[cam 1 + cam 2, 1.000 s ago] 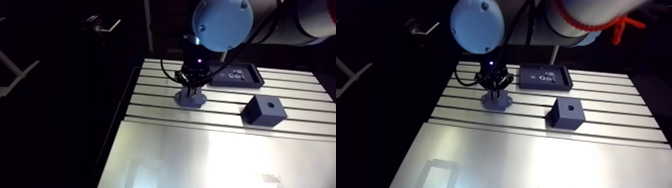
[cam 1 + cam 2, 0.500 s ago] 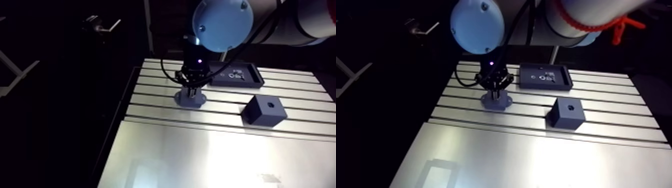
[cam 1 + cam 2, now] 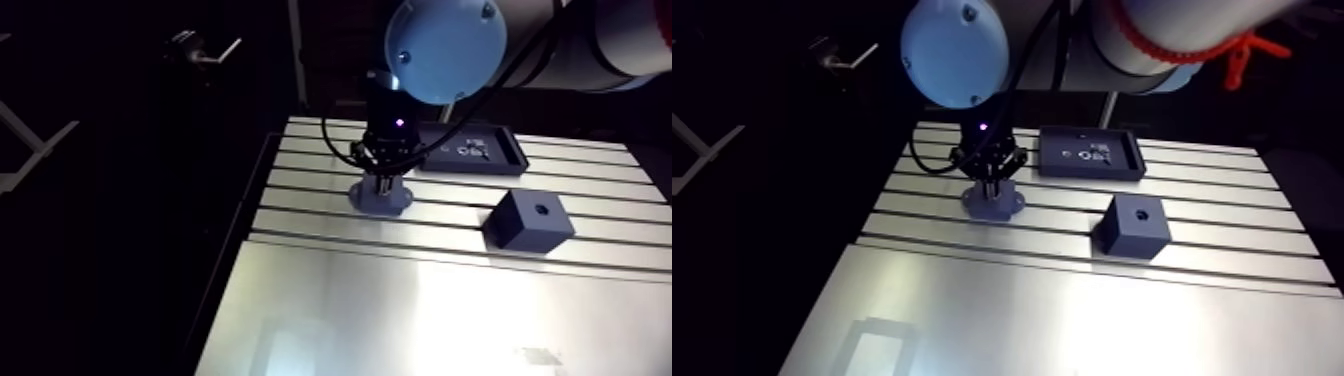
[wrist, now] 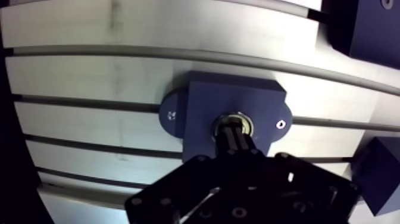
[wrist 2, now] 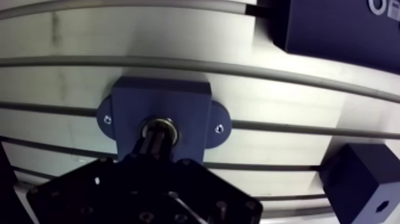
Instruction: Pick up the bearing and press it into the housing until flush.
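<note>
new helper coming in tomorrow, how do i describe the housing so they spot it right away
On the slotted aluminium table, look directly under the gripper. The housing is the low dark-blue block there. Unlike the cube and the flat tray, it has two rounded ears with screw holes and a metal bearing in its centre.

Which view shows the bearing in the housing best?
The wrist view: it looks down on the metallic ring bearing sitting in the bore of the dark blue flanged block housing, right under the end effector. The arm view shows the housing small and dim, the end effector hiding the bearing.
</note>
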